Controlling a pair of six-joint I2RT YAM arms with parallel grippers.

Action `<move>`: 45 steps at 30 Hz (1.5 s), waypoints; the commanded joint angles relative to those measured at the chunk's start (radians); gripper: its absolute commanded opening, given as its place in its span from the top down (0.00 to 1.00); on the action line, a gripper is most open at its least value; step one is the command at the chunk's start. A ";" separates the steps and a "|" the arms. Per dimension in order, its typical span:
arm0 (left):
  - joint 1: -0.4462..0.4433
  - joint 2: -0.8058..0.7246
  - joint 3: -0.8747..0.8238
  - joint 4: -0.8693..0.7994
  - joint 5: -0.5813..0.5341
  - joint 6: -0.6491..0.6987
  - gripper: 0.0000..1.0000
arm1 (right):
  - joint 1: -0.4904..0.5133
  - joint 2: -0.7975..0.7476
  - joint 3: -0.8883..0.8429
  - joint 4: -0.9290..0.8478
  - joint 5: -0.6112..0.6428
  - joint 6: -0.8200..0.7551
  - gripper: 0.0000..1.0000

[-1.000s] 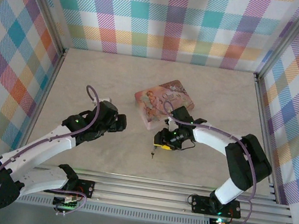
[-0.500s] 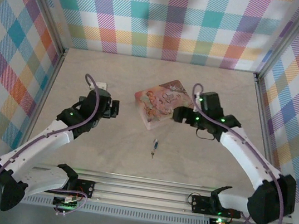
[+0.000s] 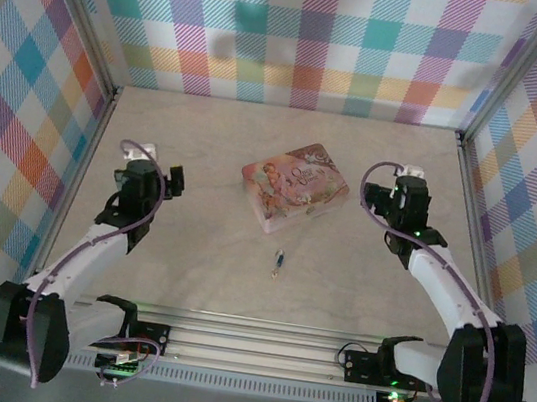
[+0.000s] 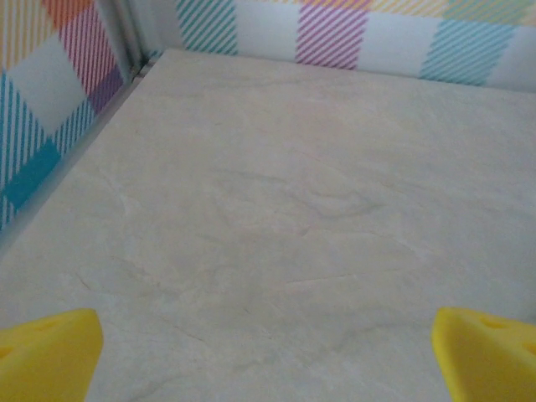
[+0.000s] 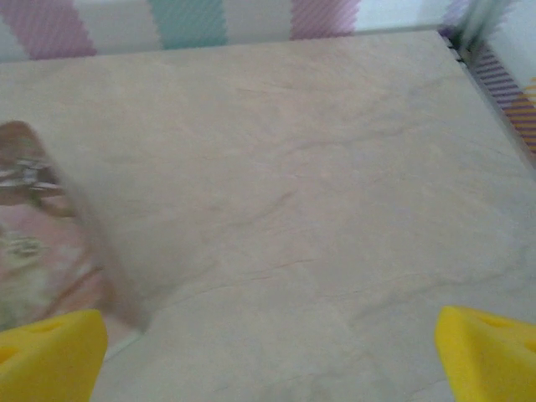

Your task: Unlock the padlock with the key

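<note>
The tiny blue padlock (image 3: 281,258) lies on the table in front of the pink box, with the thin dark key (image 3: 275,274) at its near end; whether the key sits in the lock is too small to tell. My left gripper (image 3: 174,179) is far to the left, open and empty. In the left wrist view its yellow fingertips (image 4: 48,356) stand wide over bare table. My right gripper (image 3: 373,192) is off to the right of the box, open and empty; its yellow fingertips (image 5: 490,356) stand wide apart.
The pink picture-printed box (image 3: 294,186) lies behind the padlock at mid-table, and its corner shows at the left of the right wrist view (image 5: 33,251). Plaid walls close in the table on three sides. An aluminium rail (image 3: 257,346) runs along the near edge.
The right gripper opened and drew back up and to the right, leaving padlock and key on the table. The left arm pulled back to the left.
</note>
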State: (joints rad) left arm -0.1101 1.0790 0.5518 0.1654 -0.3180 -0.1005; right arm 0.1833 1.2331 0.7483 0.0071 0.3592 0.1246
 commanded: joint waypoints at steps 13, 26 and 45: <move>0.076 0.292 -0.008 0.357 0.353 0.127 0.00 | -0.153 0.239 -0.187 0.740 -0.209 -0.074 0.00; 0.076 0.419 0.131 0.297 0.445 0.136 0.00 | -0.169 0.376 -0.166 0.849 -0.253 -0.064 0.00; 0.066 0.313 -0.068 0.346 0.303 0.074 0.00 | -0.173 0.109 -0.233 0.577 -0.330 -0.128 0.00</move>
State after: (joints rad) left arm -0.0380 1.3846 0.5335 0.4633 0.0120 0.0036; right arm 0.0185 1.3678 0.5369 0.6006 0.0566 0.0170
